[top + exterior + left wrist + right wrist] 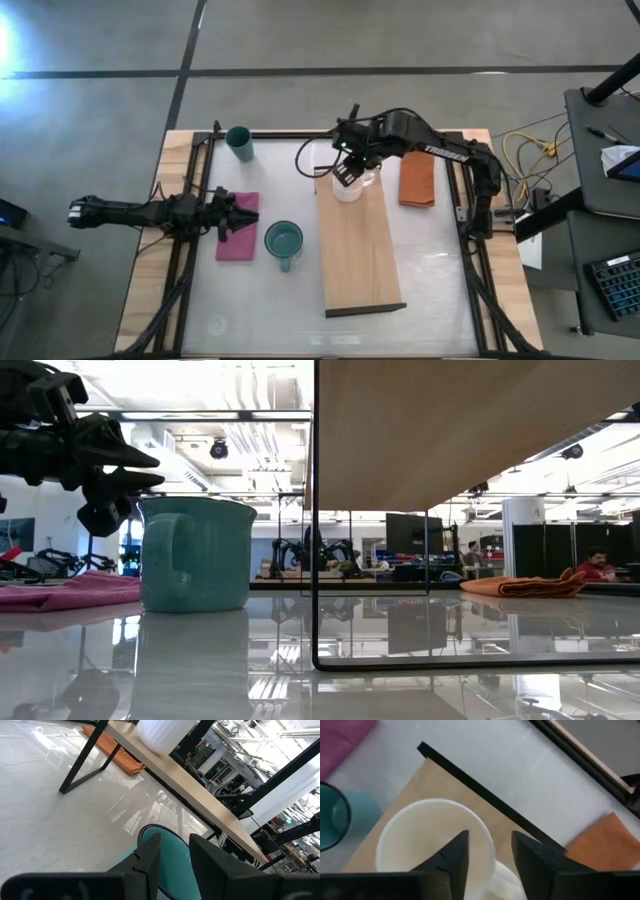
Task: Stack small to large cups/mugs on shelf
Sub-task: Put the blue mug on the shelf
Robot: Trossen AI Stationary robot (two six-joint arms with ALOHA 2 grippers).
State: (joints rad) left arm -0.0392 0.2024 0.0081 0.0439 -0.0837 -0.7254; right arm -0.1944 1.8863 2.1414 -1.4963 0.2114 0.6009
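The small white mug (353, 186) stands upright on the far end of the light-wood shelf (358, 260), which is raised on thin black legs (314, 560). It also shows in the left wrist view (162, 735). My right gripper (490, 852) is open just above the mug; one finger is over its inside, one outside, with the rim (487, 842) between them near the handle. The teal mug (283, 243) stands on the table left of the shelf. The dark green tumbler (239, 143) stands at the far left. My left gripper (236, 215) is slightly open and empty over the magenta cloth (237, 243).
An orange cloth (417, 180) lies right of the shelf. The black table frame (200, 200) runs along the left and right edges. The near half of the shelf board is bare. People and desks show in the room beyond the table.
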